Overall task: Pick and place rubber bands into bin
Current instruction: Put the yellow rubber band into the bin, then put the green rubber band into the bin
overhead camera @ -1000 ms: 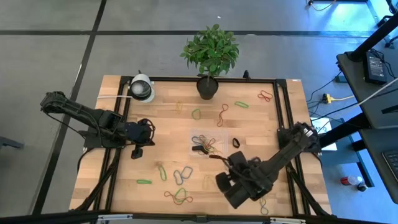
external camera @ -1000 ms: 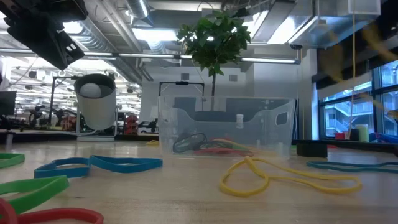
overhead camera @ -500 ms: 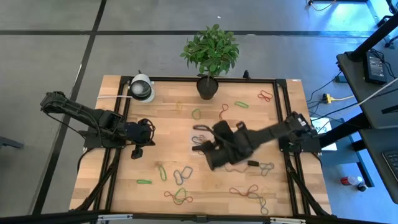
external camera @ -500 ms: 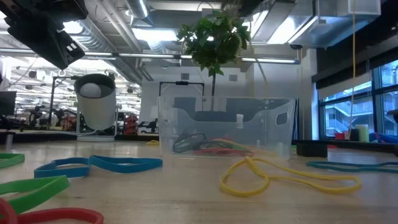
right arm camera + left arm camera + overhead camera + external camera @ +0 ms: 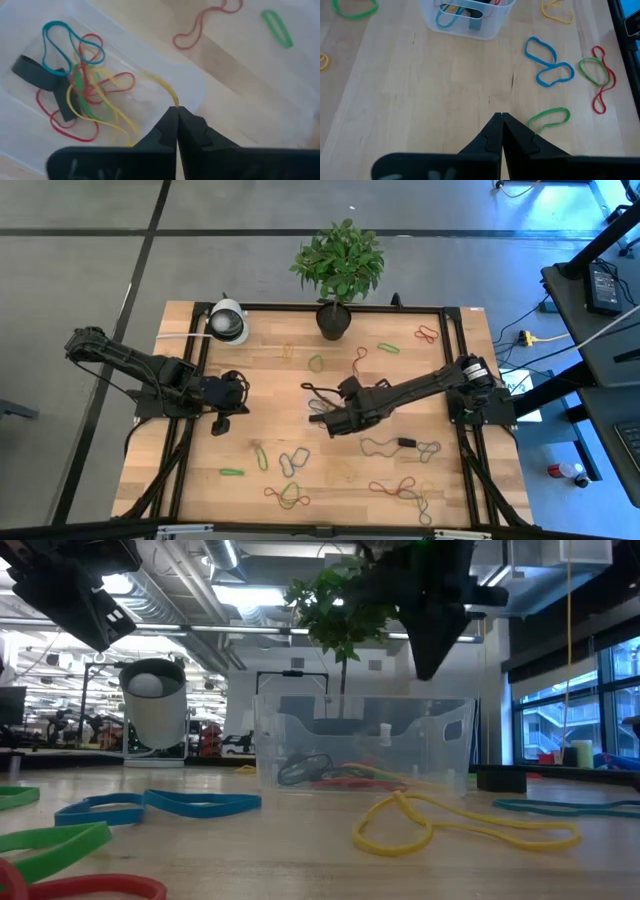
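The clear bin (image 5: 312, 408) stands at the table's middle and holds several rubber bands in blue, red, green, yellow and black (image 5: 75, 85); it also shows in the low view (image 5: 365, 745). My right gripper (image 5: 332, 420) hangs over the bin (image 5: 200, 87), shut on a yellow rubber band (image 5: 167, 90); in the low view it points down above the bin (image 5: 428, 670). My left gripper (image 5: 500, 117) is shut and empty above bare wood at the table's left (image 5: 222, 420). Loose bands lie flat on the table, among them blue ones (image 5: 547, 62) and a green one (image 5: 547, 119). My right gripper pinches the yellow rubber band between its two fingertips at one end of the loop (image 5: 173, 100). The fingers come from above, pointing down over the bin. The band trails slack from the fingertips toward the bin's inside; where its other end lies I cannot tell.
A dark plant pot (image 5: 334, 320) and a white round device (image 5: 228, 322) stand at the far edge. More loose bands lie near the front edge (image 5: 288, 495) and front right (image 5: 400, 485), and a small black block (image 5: 406, 443) lies right of the bin.
My right gripper has swung from near the table's front edge toward the far left and now hangs over the bin at the middle. In the low view it has come into the picture above the bin.
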{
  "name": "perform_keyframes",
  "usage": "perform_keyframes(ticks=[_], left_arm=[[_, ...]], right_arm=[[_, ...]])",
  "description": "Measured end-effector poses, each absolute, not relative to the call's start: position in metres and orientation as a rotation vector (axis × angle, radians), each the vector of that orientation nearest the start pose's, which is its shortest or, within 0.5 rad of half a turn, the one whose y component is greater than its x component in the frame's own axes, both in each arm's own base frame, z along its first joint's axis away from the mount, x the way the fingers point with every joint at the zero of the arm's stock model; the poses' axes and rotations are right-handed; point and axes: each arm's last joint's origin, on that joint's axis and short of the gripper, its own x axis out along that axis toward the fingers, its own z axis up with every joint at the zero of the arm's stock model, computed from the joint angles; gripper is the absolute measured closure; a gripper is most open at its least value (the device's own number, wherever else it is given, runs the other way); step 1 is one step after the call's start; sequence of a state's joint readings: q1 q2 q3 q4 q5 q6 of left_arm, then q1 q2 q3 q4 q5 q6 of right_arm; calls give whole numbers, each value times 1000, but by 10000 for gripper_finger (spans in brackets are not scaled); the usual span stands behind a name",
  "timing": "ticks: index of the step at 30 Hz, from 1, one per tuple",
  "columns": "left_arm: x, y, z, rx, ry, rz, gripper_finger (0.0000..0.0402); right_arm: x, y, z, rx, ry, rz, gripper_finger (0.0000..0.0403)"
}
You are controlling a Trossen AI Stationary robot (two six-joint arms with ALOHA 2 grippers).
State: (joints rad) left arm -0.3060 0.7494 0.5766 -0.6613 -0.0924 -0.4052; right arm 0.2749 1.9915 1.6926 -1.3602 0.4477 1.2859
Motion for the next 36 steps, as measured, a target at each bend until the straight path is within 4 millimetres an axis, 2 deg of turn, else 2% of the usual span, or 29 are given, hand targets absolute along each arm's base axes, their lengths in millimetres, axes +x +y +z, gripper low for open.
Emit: perform_keyframes(ticks=[7,13,16,21,27,31,36], left_arm=[[138,-40,229,-201,833,1,400],[138,-39,229,-197,830,11,400],[138,-39,229,-199,827,11,400],[138,-39,229,-203,822,11,400],[139,-40,230,-204,814,9,400],[142,-41,233,-209,797,3,400],[156,-49,248,-158,811,19,400]], right_arm=[[364,90,237,471,1121,-1018,340],[362,89,253,465,1117,-969,282],[357,92,265,438,1114,-908,271],[340,102,293,423,1075,-805,301],[315,130,314,383,1048,-670,387],[294,153,312,363,1027,-573,392],[265,170,290,411,950,-431,399]])
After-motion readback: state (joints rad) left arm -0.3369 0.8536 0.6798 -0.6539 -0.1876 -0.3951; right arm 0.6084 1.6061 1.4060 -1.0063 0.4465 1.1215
